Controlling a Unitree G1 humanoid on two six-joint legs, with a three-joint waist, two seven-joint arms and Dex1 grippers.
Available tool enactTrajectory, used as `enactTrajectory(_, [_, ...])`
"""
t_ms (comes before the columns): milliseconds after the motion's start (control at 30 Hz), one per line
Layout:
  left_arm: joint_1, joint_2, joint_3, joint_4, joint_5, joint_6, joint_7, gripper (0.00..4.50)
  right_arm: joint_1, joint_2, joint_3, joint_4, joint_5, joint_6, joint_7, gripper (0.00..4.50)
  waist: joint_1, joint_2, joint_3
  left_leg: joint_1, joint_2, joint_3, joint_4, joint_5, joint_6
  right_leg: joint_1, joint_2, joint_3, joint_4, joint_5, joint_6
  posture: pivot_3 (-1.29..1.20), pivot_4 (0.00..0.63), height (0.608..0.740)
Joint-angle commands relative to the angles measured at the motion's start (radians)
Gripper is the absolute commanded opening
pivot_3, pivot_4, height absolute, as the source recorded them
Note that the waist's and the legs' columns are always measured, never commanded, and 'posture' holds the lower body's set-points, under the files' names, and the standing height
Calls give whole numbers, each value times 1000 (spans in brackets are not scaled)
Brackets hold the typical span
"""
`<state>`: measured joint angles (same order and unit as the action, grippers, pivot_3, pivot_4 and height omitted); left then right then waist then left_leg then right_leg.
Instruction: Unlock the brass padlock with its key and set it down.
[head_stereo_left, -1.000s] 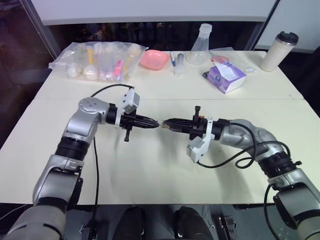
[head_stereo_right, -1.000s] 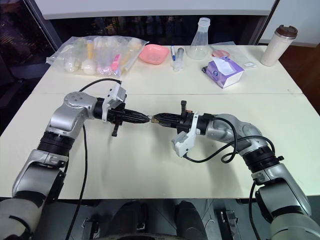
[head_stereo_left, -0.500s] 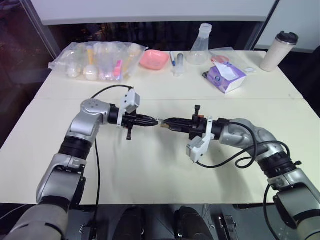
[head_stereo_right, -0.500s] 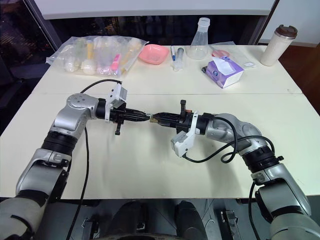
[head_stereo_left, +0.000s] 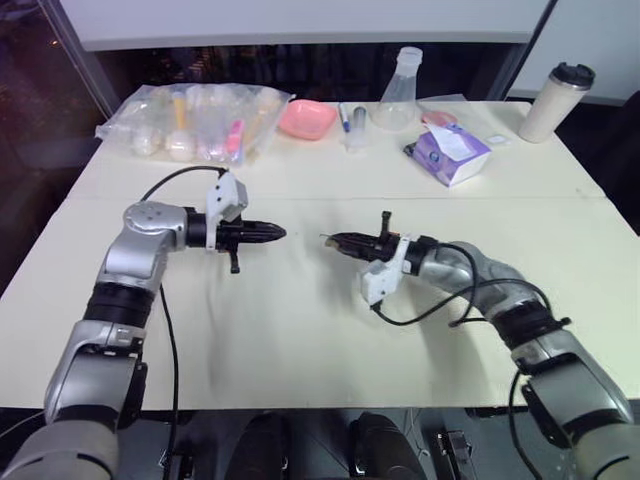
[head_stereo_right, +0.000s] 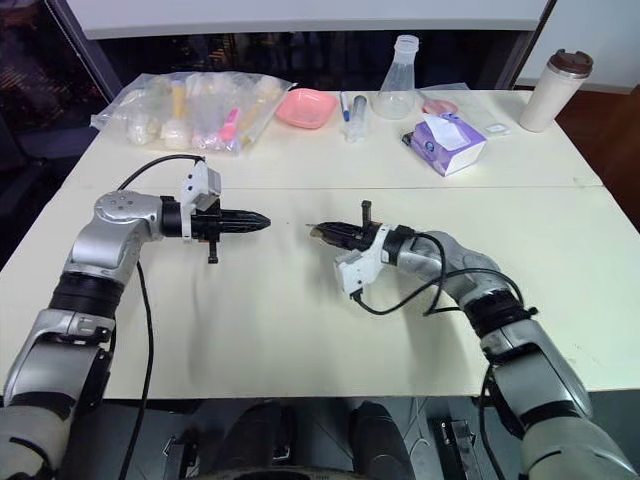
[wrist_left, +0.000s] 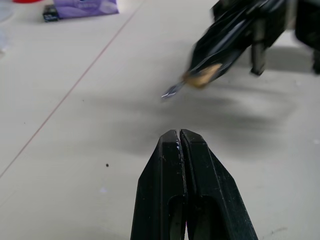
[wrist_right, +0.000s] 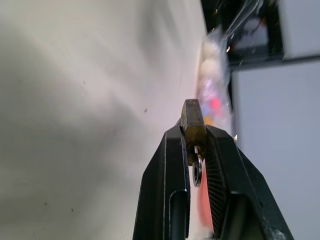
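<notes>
The brass padlock (wrist_left: 202, 79) is a tiny gold block pinched at the tips of my right gripper (head_stereo_left: 333, 241), which is shut on it above the middle of the table (head_stereo_left: 300, 340). In the right wrist view the padlock (wrist_right: 192, 120) stands past the fingertips, with a small metal ring (wrist_right: 196, 172) under it between the fingers. A thin silvery piece (wrist_left: 170, 91) juts from the padlock towards my left gripper (head_stereo_left: 277, 233); I cannot tell whether it is the key or the shackle. My left gripper is shut with nothing visible between its fingers (wrist_left: 167, 150), a short gap away from the padlock.
Along the table's far side lie a clear plastic bag of items (head_stereo_left: 195, 120), a pink bowl (head_stereo_left: 307, 118), a glass flask (head_stereo_left: 398, 90), a purple tissue box (head_stereo_left: 452, 153) and a lidded tumbler (head_stereo_left: 558, 102). A seam (head_stereo_left: 120, 197) crosses the table behind both grippers.
The two grippers' tips were almost touching; my left gripper has drawn away to the left, leaving a gap. My right gripper has shifted forward and down with the padlock.
</notes>
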<state>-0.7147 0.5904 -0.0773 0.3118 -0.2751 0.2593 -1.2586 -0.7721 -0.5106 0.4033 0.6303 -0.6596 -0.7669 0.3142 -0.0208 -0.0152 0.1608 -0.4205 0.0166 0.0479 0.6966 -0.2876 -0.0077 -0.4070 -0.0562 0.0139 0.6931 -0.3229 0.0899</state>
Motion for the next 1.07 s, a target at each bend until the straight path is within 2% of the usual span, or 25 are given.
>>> enactTrajectory(33, [25,14,42,-89,-30,33,38,33,-42,28,18,50,18,8,14,0,1,0,0,0,0,0,0,0,0,-1,0,0,1,0,0,0,150,715])
enactTrajectory(300, [103,33,52,-180,-42,63,73,33,-21,36,52,79,82,15,143,0,2,0,0,0,-1,0,0,0,0,-1,-1,0,2,0,0,0,150,715])
enactTrajectory(333, [110,36,53,-188,-44,65,74,0,-15,33,53,65,94,14,162,963,2,0,0,0,-1,0,0,0,0,-1,-1,0,2,0,0,0,150,715])
enactTrajectory(367, [116,37,53,-195,-45,69,78,0,-5,29,51,49,113,21,192,1272,1,0,0,0,0,0,0,0,0,-1,-1,0,2,0,0,0,150,715])
enactTrajectory(567, [131,36,54,-229,-57,92,92,0,43,-26,27,-83,196,89,316,4359,4,0,0,0,0,0,0,0,0,-1,-1,0,3,0,0,0,150,715])
enactTrajectory(767, [179,47,58,-361,-102,178,123,0,188,-176,-54,-396,402,275,540,4438,13,0,0,0,-1,-1,1,-2,3,0,-2,-1,3,0,0,0,150,715])
enactTrajectory(1067, [213,56,53,-452,-93,231,205,0,369,-351,-283,-861,705,829,707,4438,6,0,0,1,0,-2,1,-5,8,1,-2,-1,2,0,0,0,150,715])
